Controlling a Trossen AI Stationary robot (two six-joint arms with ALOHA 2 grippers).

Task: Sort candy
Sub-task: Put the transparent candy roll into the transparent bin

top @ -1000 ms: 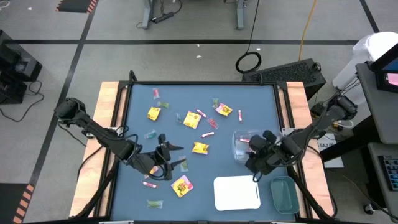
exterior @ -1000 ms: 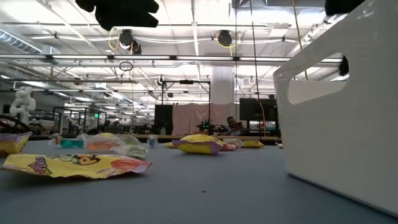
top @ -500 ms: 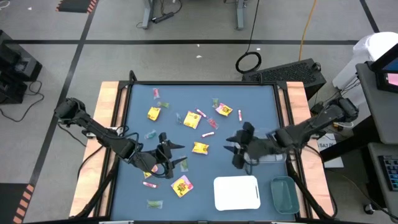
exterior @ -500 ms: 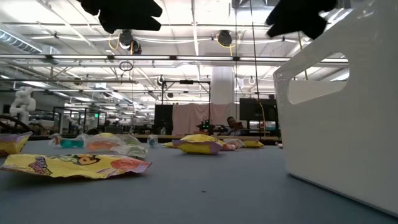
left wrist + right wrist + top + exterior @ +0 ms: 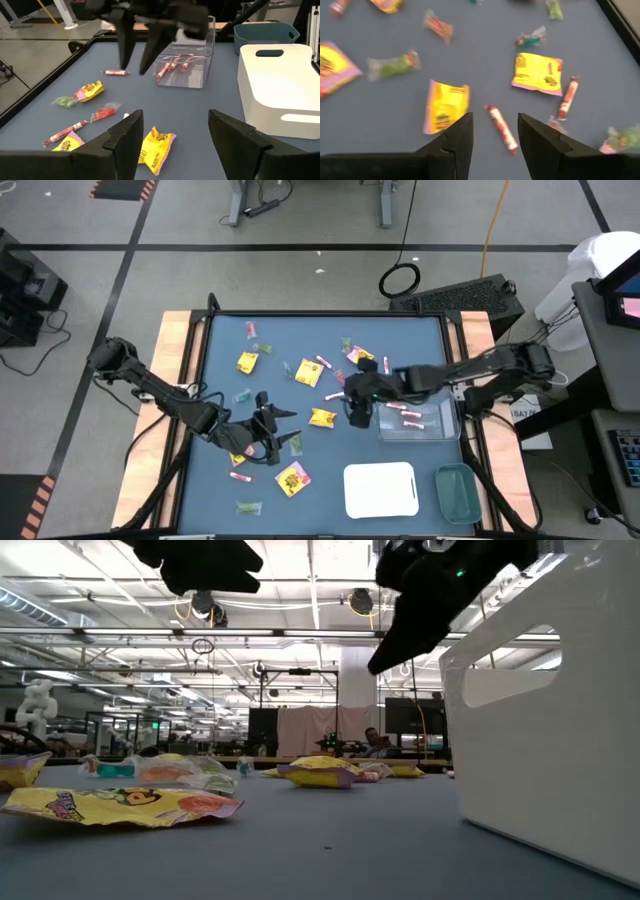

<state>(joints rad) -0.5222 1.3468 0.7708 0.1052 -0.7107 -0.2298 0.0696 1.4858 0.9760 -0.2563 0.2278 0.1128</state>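
High view: right gripper point(image 5: 357, 402) empty, fingers spread, over loose candy; pink stick point(image 5: 502, 129) below. Next: drop, pinch, carry to clear tray point(image 5: 440, 418). Left gripper point(image 5: 268, 430) waits, spread.

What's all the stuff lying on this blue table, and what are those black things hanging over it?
Yellow packets: about six, yellow with pink marks, scattered over the table's middle and left.
Pink-red sticks: several loose on the table, a few more inside the clear tray.
Green or teal wrapped pieces: a handful, small, mostly left and near the far edge.
Clear tray: one, right of centre.
White tray: one, near edge.
Green-tinted tray: one, near right corner.
Left gripper: open, empty, hovering at the left.
Right gripper: open, empty, above the centre.
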